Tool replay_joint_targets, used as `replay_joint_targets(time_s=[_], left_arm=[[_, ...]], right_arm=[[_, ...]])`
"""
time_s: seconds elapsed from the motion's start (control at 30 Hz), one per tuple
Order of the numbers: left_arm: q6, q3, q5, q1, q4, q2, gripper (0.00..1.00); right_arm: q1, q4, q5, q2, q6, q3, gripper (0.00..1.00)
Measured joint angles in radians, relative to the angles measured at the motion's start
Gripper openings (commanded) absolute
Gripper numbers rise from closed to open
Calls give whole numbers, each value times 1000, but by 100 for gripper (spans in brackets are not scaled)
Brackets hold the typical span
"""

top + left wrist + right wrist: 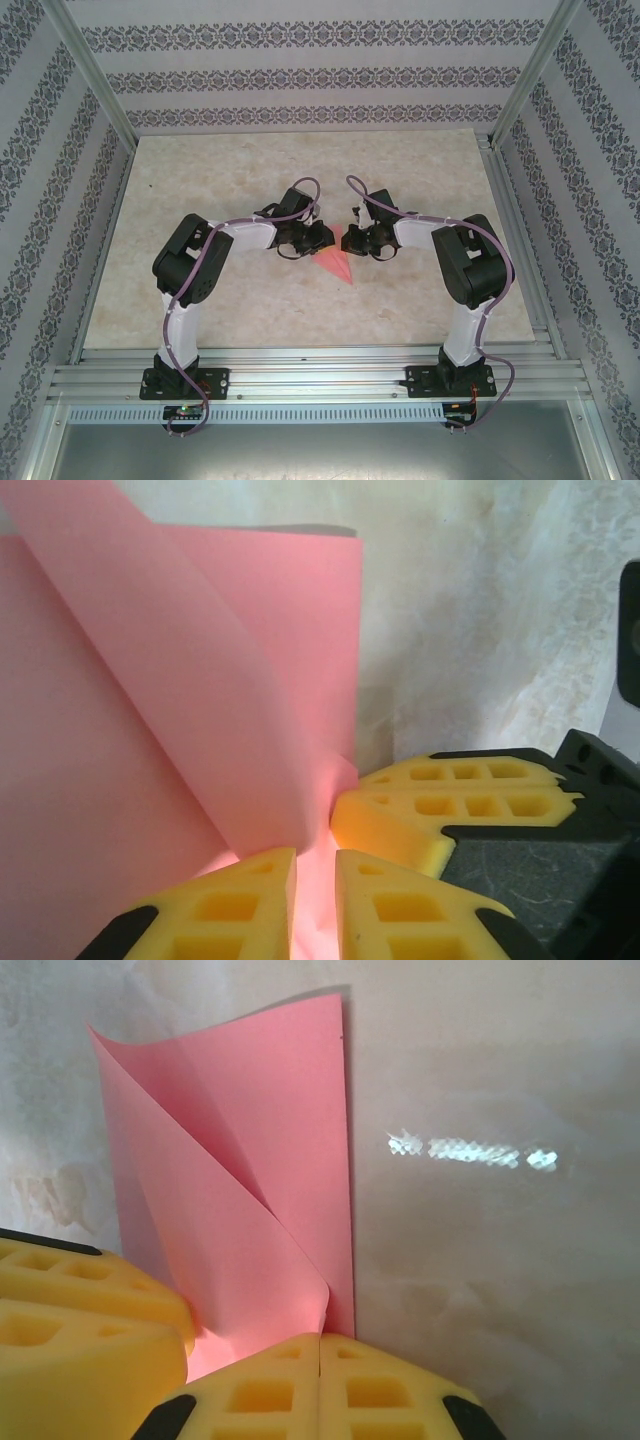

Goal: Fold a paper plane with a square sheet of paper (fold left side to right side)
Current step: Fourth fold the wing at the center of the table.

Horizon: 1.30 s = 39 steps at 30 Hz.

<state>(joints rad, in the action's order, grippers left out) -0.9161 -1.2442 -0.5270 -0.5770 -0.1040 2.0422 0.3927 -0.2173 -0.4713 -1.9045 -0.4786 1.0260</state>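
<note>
The salmon-pink paper [337, 265] lies mid-table, partly folded, with a point toward the near edge. One flap [180, 680] curls up off the rest of the sheet. My left gripper [315, 900] comes in from the left, its jaws a narrow gap apart with pink paper showing in the gap. My right gripper [320, 1360] is shut on the flap's lower corner, where the curled edge [250, 1220] runs into its closed jaws. Both grippers meet tip to tip over the paper [318, 240] [352, 240]. The right fingers [450, 815] sit just beside the left ones [70, 1320].
The marbled beige tabletop [230, 170] stretches around the paper, with patterned walls and metal frame posts [100, 90] on three sides. An aluminium rail [320, 375] carries both arm bases along the near edge.
</note>
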Motion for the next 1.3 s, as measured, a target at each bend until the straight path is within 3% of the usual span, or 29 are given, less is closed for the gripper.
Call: replay_joint_targets(time_s=[0.73,0.93,1.07,1.3], left_arm=[[10,-36,-7,-9,-9,58,18],[18,-36,-2,-13,-11,58,18],[18,-34,-2,-13,-11,58,18],[18,-30,-3,-13,-5,58,18]], right_arm=[[0,-8,2,-1,8,5,5],[0,-10,0,6,10,5,17],[-2,-61,23,69,10,-25,22],[-2,-101,2,241,-1,-114,19]])
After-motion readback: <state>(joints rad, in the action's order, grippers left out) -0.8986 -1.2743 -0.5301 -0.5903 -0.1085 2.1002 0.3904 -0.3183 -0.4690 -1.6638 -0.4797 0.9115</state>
